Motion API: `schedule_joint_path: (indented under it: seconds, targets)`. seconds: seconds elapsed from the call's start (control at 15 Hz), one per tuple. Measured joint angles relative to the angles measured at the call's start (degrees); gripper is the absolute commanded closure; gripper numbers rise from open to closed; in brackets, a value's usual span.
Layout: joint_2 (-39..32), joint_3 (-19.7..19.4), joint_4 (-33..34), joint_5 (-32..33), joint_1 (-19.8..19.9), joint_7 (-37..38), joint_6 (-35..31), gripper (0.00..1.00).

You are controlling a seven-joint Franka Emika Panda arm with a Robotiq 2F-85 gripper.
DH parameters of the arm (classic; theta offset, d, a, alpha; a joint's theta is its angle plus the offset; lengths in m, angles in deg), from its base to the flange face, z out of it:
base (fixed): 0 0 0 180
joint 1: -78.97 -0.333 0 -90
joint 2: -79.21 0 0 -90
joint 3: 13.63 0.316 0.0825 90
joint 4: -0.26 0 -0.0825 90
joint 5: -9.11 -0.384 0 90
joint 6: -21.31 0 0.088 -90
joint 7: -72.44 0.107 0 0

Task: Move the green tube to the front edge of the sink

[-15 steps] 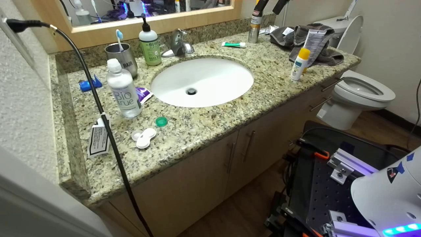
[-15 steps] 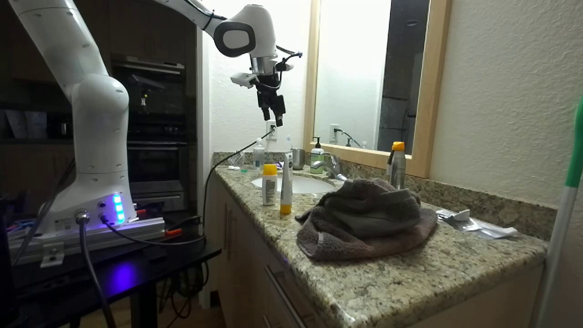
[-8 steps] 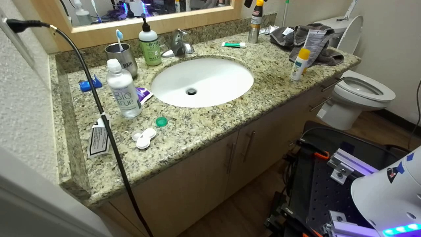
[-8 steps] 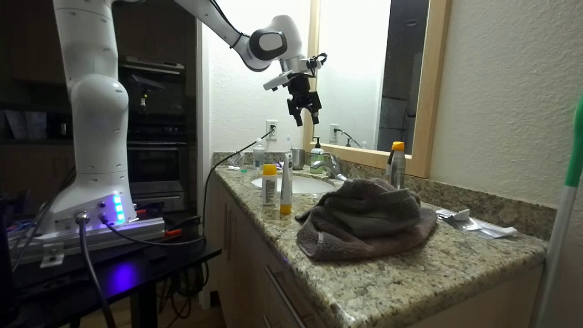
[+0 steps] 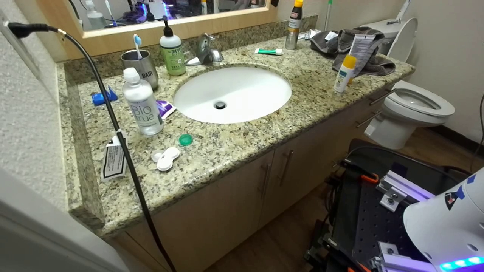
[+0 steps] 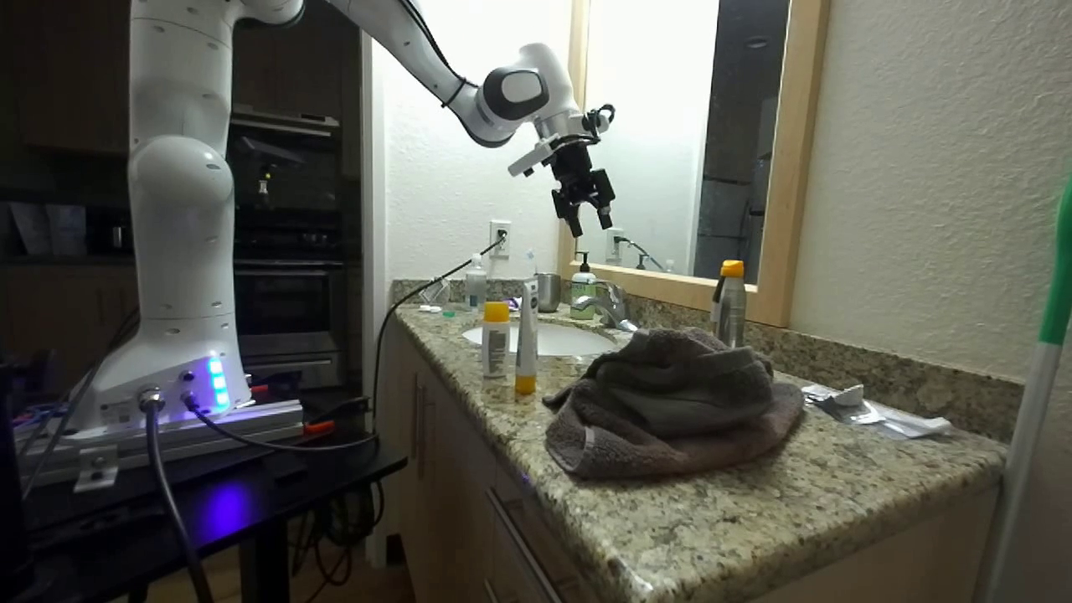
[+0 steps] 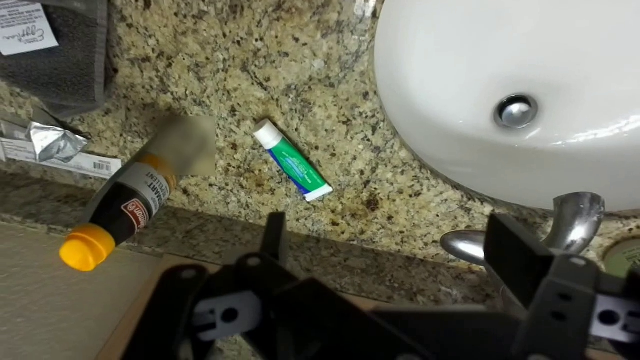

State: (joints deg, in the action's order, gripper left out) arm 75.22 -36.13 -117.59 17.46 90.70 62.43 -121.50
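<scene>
Judged early in the task, at the approach. Found the small green plastic tube with white cap and white crimped end (image 7: pixel 295 162) lying flat on the speckled tan granite countertop (image 7: pixel 320 70), a little left of centre in the wrist view. Placed it also in an exterior view: upper middle of the frame, above the right half of the white oval ceramic sink (image 5: pixel 242 92), between the polished metal faucet (image 5: pixel 206 51) and the tall silver-and-black can with yellow cap (image 5: pixel 294 28). Not yet touched, not yet lifted.

Noted the black two-fingered gripper (image 6: pixel 591 225) in the air, upper middle of an exterior view, angled down before the left border of the wood-framed mirror (image 6: pixel 687 126). Logged its fingers (image 7: pixel 517 257) as spread well apart, gripping nothing; confirmed along the bottom of the wrist view.

Left to do, by the task sentence: descend, close on the tube, lift, carry across, set down at the sink's front edge, taken as the rim away from the faucet.

Compared with half a second ago: saw the gripper shifted rightward and slightly lower in the frame. Saw no change in tube, sink or can.
</scene>
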Motion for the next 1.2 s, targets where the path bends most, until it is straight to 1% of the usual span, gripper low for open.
schedule_joint_path:
  seconds: [0.13,0.2,0.33,0.47,0.6,0.67,0.73,0.87,0.93,1.07,1.13,1.2]
  targets:
    - [-1.0,1.0,0.1,-0.7,1.0,-6.3,-2.5,0.0]
    - [-2.6,1.3,0.6,-0.3,1.6,-8.9,-3.5,0.0]
    - [-8.3,1.2,4.4,2.8,3.5,-11.0,-4.7,0.0]
    - [-15.1,0.7,10.2,7.4,5.3,-10.5,-5.1,0.0]
    - [-21.8,-1.0,16.7,13.1,5.8,-5.7,-5.0,0.0]
    - [-24.4,-1.6,19.3,14.7,5.8,-3.5,-5.0,0.0]
    - [-26.2,-1.9,21.3,15.1,5.7,-2.5,-5.0,0.0]
    - [-27.6,-2.1,22.9,15.2,5.6,-2.2,-4.9,0.0]
    - [-27.5,-1.5,22.9,14.9,6.0,-3.0,-5.5,0.0]
    - [-27.2,2.5,22.8,12.2,9.2,-9.8,-7.5,0.0]
    - [-27.3,4.8,23.0,10.2,11.2,-13.8,-7.4,0.0]
    - [-27.9,5.9,24.3,9.5,12.5,-16.1,-4.8,0.0]
